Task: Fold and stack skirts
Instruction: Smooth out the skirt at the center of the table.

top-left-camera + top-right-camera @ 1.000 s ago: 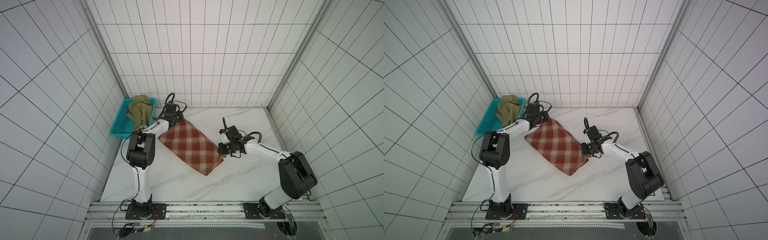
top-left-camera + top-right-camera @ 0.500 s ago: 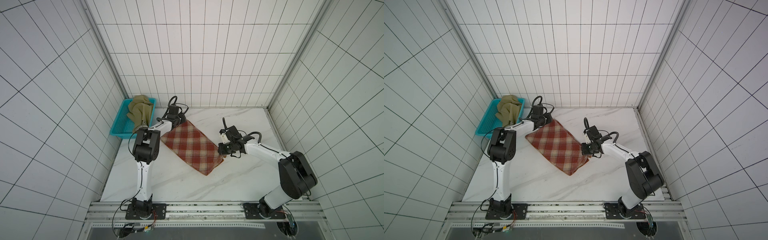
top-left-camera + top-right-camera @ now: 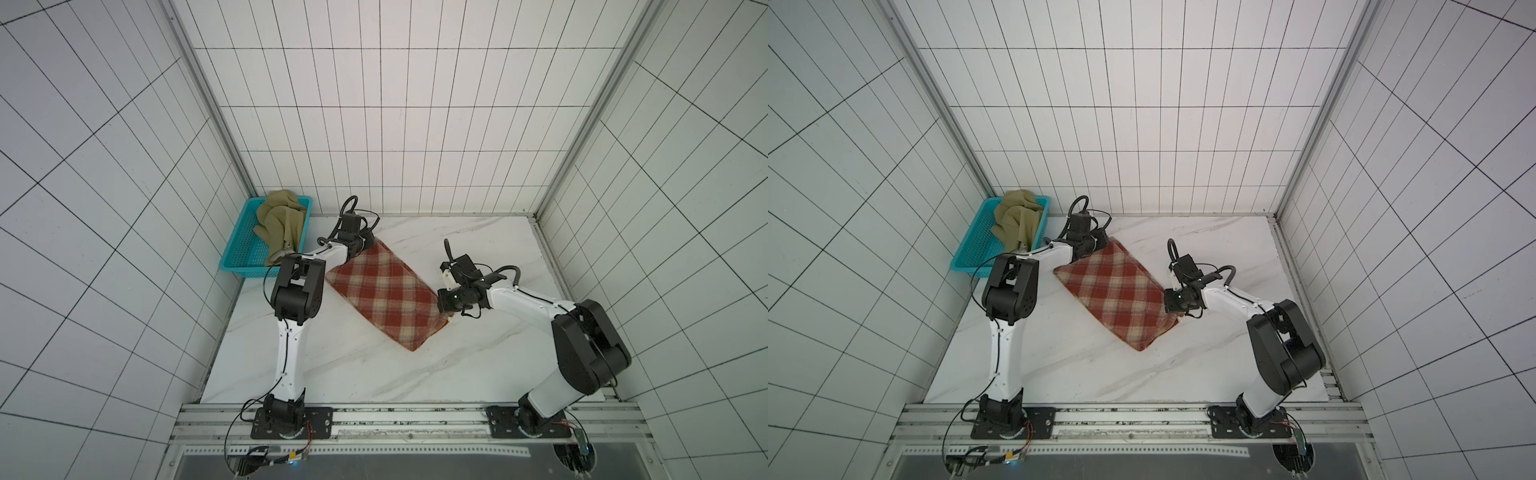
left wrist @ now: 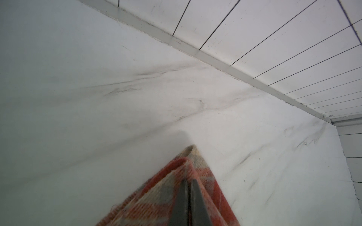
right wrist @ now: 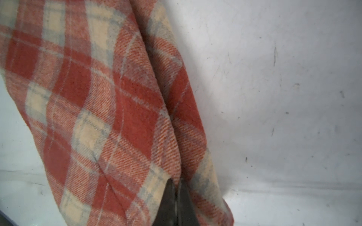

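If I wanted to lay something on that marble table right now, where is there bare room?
The widest bare patch lies between the plaid skirt and the front rail. Another lies between the right arm and the back wall. It is crowded at the far left, where the basket, left arm and skirt end meet.

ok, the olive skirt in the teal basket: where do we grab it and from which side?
I'd pinch a raised fold on the olive skirt, coming straight down from above. It lies crumpled in a heap along the right side of the basket, rising above the rim, so the folds stand proud while the walls block a sideways approach.
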{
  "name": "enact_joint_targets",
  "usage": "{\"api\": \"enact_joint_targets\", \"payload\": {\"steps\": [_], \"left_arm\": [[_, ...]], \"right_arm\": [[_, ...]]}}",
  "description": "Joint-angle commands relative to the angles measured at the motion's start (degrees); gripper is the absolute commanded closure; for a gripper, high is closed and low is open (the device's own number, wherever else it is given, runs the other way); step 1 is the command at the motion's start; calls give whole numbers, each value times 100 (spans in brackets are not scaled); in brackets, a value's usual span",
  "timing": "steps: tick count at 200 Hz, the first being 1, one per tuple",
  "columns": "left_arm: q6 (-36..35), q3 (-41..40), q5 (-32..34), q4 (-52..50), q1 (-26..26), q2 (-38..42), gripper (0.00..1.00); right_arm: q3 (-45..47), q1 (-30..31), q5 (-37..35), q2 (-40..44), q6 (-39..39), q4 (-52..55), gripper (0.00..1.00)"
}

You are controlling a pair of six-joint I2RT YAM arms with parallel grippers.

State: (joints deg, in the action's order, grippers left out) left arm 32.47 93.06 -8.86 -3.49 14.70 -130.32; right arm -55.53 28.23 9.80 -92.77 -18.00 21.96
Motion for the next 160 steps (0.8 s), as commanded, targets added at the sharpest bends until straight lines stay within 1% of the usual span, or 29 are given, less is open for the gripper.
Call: {"api": "enact_joint_targets", "payload": {"steps": [1,8,12,17,22,34,51,69,84,101,115,129,144,155,160], "left_arm": [[58,93,-15,215,8,-78,77],[65,61,-17,251,8,-33,72],[69,14,-31,304,13,11,70],[71,-38,-44,370,9,74,66],[80,-106,-45,427,7,156,63],[123,-295,-22,563,8,374,58],[232,-727,91,820,3,831,52],[339,-1224,143,1041,-18,1356,51],[434,-1585,136,1039,-25,1745,51],[470,-2017,62,1023,-20,2148,54],[472,-2386,-13,1019,-20,2410,57],[467,-2728,-88,945,-16,2575,58],[462,-3063,-146,859,-20,2682,59],[445,-3300,-170,860,-11,2713,61],[432,-3397,-169,853,4,2714,61]], "right_arm": [[254,-105,-206,-76,14,74,97],[215,-111,-230,-67,28,73,89],[201,-109,-241,-51,32,80,83],[175,-111,-263,-22,41,84,73],[148,-108,-274,16,46,93,68],[91,-112,-277,139,68,139,62],[39,-90,-308,386,77,212,60],[-62,45,-495,645,51,377,59],[-202,319,-642,789,17,541,59],[-327,682,-680,827,-39,650,59],[-353,955,-669,795,-135,640,61],[-272,1094,-520,737,-221,475,67],[-100,1100,-282,682,-337,196,78],[69,1097,-289,672,-411,-19,86],[141,1091,-301,655,-443,-96,88]]}}
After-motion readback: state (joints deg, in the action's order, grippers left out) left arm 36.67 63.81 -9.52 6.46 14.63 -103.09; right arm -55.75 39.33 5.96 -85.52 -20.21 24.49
